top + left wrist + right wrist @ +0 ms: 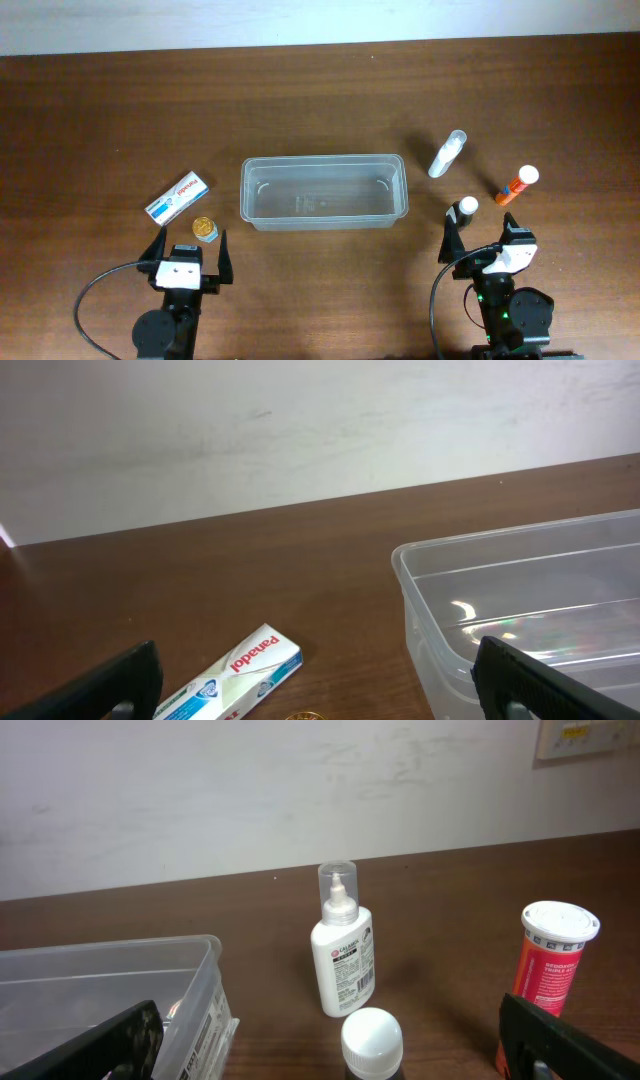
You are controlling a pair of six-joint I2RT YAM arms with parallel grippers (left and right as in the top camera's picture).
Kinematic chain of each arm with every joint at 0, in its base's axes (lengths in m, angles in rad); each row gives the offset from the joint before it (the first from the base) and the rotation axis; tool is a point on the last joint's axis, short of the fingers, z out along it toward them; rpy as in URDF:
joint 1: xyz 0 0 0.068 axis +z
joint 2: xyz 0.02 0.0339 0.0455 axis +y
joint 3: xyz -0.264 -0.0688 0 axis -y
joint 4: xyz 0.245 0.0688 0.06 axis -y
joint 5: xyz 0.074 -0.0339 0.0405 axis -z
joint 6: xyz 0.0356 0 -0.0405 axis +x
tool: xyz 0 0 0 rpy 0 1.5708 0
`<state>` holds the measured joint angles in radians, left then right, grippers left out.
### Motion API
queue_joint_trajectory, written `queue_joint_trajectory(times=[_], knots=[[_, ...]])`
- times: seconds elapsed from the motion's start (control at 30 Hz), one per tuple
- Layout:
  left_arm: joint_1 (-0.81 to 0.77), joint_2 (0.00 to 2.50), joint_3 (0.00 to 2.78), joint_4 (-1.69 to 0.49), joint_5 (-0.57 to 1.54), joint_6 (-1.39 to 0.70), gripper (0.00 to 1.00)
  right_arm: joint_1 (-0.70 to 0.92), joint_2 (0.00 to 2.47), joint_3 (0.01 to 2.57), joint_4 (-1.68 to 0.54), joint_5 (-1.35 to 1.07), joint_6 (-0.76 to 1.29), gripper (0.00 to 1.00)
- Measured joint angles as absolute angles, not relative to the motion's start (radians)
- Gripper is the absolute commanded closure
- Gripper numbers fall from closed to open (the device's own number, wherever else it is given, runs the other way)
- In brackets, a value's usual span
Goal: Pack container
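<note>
Beyond the left end effector (190, 242), rightward, lies the container (340, 195).

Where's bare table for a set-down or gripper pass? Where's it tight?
Free: far table strip behind the container; near strip between left gripper and right gripper. Tight: right side, among white bottle, orange tube and capped bottle; left side, by box and gold-capped jar.

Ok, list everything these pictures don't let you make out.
Gold-topped item: too small overhead; left wrist view's bottom edge cuts it.
White-capped bottle: body cut off by right wrist view's bottom edge.
Orange tube: label print blurred, base behind right tool finger.
Container: right end outside left wrist view.
</note>
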<state>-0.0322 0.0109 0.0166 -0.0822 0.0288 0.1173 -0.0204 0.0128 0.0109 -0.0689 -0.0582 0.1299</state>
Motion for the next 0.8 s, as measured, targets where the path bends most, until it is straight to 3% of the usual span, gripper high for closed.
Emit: queue_joint_trajectory(times=[0.57, 0.8], knots=[[-0.032, 0.011, 0.017, -0.082, 0.029, 0.117, 0.01, -0.021, 0.013, 0.023, 0.043, -0.113, 0.163, 0.02], [-0.032, 0.011, 0.017, -0.082, 0.029, 0.117, 0.01, -0.022, 0.116, 0.298, -0.145, -0.180, 0.187, 0.02]])
